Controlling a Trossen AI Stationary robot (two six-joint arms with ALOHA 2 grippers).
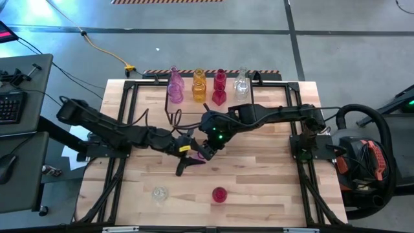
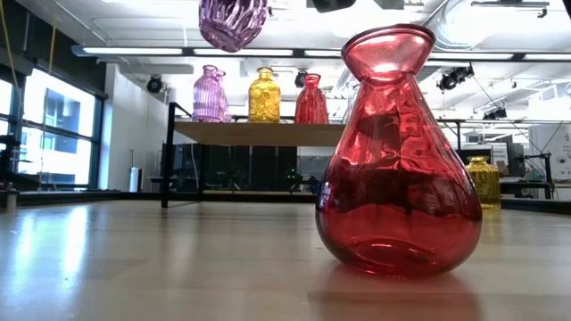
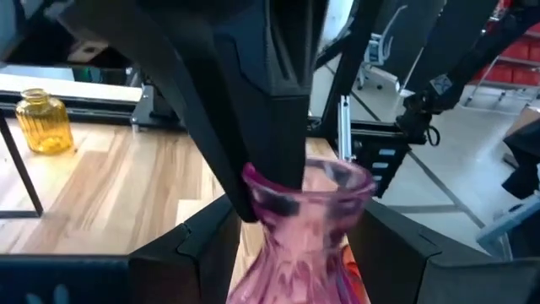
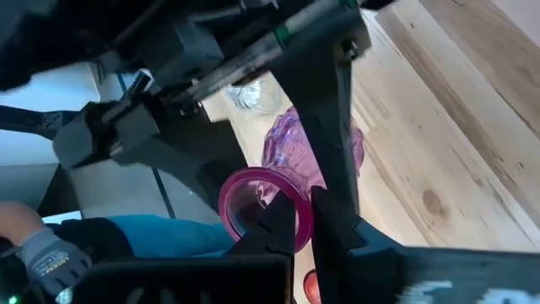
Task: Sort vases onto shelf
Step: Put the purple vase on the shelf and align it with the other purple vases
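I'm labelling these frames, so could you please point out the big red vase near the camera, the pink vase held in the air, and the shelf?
red vase (image 2: 397, 169), low view, its belly.
pink vase (image 3: 308, 228), left wrist view, its neck.
shelf (image 2: 259, 133), low view, its wooden edge.

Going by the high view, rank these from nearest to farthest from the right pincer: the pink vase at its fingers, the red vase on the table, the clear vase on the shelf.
1. Pink vase, at the right pincer, mid-table.
2. Red vase, near table edge.
3. Clear vase, on the shelf, far end.
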